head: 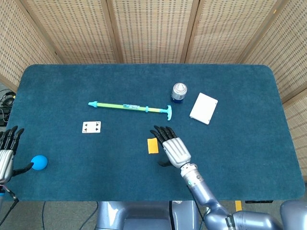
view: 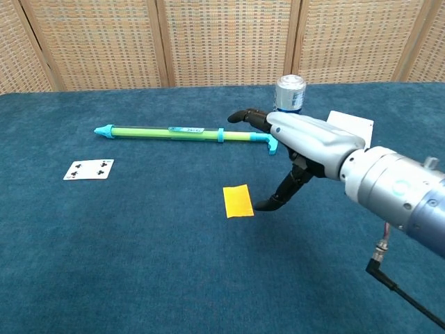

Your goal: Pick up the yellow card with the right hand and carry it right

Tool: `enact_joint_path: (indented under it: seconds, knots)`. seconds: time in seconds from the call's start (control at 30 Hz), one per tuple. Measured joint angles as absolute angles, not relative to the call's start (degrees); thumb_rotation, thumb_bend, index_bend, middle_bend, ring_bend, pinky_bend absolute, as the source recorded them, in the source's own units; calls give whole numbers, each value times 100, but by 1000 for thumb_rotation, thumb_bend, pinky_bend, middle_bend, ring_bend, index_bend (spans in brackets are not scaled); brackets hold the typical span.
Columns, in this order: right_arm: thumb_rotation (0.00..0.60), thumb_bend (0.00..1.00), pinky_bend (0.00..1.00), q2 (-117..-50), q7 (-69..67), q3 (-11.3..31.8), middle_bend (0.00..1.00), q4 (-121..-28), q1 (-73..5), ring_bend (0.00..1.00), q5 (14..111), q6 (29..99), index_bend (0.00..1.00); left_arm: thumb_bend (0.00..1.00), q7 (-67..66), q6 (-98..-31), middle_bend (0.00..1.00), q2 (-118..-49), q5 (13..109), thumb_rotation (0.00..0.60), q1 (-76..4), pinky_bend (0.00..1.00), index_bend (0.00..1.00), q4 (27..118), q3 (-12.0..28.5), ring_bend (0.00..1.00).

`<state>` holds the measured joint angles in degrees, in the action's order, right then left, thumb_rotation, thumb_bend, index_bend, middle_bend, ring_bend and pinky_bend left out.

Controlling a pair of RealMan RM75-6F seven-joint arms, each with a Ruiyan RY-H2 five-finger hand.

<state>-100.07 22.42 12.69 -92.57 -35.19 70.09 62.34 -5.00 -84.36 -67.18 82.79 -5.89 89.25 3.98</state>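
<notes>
One yellow card [head: 152, 145] flat on table [head: 57, 91], right hand [head: 171, 148] just beside it, fingers spread, holding nothing, one can [head: 179, 93]

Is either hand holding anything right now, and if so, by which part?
Nothing is held. The right hand hovers open beside the yellow card, which lies flat on the table. The left hand is open near the blue ball.

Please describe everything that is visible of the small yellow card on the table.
The small yellow rectangular card is plain, thin and flat, like paper or plastic, with nothing printed on the side that shows. It lies on the dark blue felt table, near the middle. The right hand hovers at its right side, fingers spread, thumb tip close to its edge; contact is not clear.
</notes>
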Motion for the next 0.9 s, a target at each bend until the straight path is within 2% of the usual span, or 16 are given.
enact_joint_path:
  seconds: [0.33,0.9]
  knots:
    - [600,133,0,-10926,2902,1406,0,-8487,-3767,0,6502,6468,10,166,-396,-8270,0,-6739,8203,600,-643,0,0,8839,393,0]
    - [600,134,0,-11537,3142,1569,0,-7712,-4107,0,6057,6259,12,168,-375,-8083,0,-6787,8164,600,-722,0,0,8782,350,0]
